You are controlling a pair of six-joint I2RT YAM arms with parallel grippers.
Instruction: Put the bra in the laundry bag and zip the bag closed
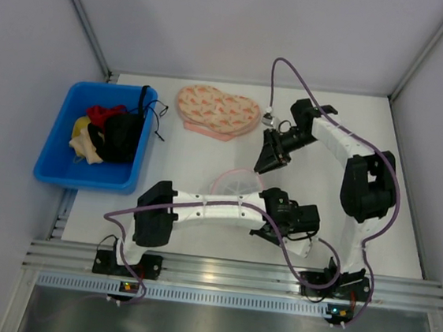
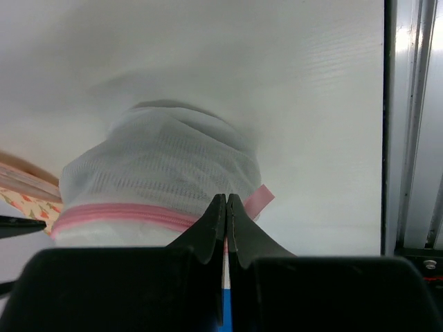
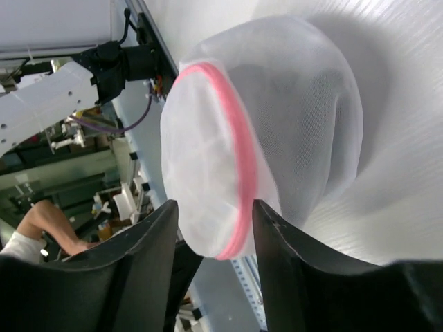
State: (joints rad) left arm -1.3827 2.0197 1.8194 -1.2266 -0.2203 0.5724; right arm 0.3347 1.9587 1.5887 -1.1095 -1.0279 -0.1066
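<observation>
My left gripper (image 2: 226, 202) is pressed shut, its tips at the pink zip rim of the small domed white mesh laundry bag (image 2: 159, 166) (whether they pinch it I cannot tell); my right gripper (image 3: 214, 207) stands partly open, the rim showing between its fingers; the soft peach fabric bra with the orange pattern lies on the white table, behind the bag
</observation>
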